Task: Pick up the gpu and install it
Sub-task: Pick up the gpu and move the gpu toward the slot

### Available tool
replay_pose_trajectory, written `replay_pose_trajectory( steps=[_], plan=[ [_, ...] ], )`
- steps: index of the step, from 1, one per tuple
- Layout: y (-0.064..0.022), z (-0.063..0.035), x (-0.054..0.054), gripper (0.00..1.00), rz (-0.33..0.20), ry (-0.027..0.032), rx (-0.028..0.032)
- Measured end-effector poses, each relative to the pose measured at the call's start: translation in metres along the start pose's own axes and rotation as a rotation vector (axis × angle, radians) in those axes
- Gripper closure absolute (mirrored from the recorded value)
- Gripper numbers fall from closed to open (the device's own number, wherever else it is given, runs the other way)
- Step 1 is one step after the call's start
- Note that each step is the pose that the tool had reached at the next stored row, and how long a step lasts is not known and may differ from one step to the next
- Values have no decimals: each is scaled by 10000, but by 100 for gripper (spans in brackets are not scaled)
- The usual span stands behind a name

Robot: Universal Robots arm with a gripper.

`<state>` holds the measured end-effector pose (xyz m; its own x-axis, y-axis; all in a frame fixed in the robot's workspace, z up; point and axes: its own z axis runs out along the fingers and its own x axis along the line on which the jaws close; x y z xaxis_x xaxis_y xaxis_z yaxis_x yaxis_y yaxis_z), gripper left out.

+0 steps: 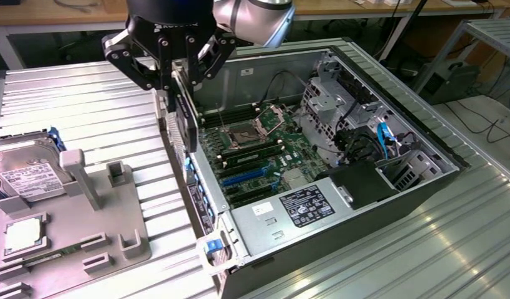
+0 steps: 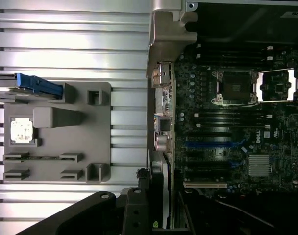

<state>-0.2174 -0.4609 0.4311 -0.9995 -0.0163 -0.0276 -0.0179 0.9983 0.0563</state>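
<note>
The gpu (image 1: 182, 121) hangs on edge with its black side facing the exterior view's left. My gripper (image 1: 175, 73) is shut on its upper edge. The card hovers over the open computer case's wall (image 1: 197, 180) on the exterior view's left, just above the motherboard (image 1: 259, 152) edge. In the wrist view the gpu (image 2: 162, 188) shows edge-on between my gripper's (image 2: 159, 213) black fingers (image 2: 134, 208), in line with the case's rear port area and beside the blue expansion slots (image 2: 212, 145).
A grey parts holder (image 1: 80, 230) on the exterior view's left carries a hard drive (image 1: 26, 168), a CPU (image 2: 21, 130) and a RAM stick. Inside the case are a drive cage (image 1: 342, 109), a power supply (image 1: 301, 215) and loose cables (image 1: 383, 140).
</note>
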Motion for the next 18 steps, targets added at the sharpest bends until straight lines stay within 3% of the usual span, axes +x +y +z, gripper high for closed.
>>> replay_pose_trajectory(
  steps=[18],
  plan=[
    [-5,7,-264,72,0,0,0]
  ],
)
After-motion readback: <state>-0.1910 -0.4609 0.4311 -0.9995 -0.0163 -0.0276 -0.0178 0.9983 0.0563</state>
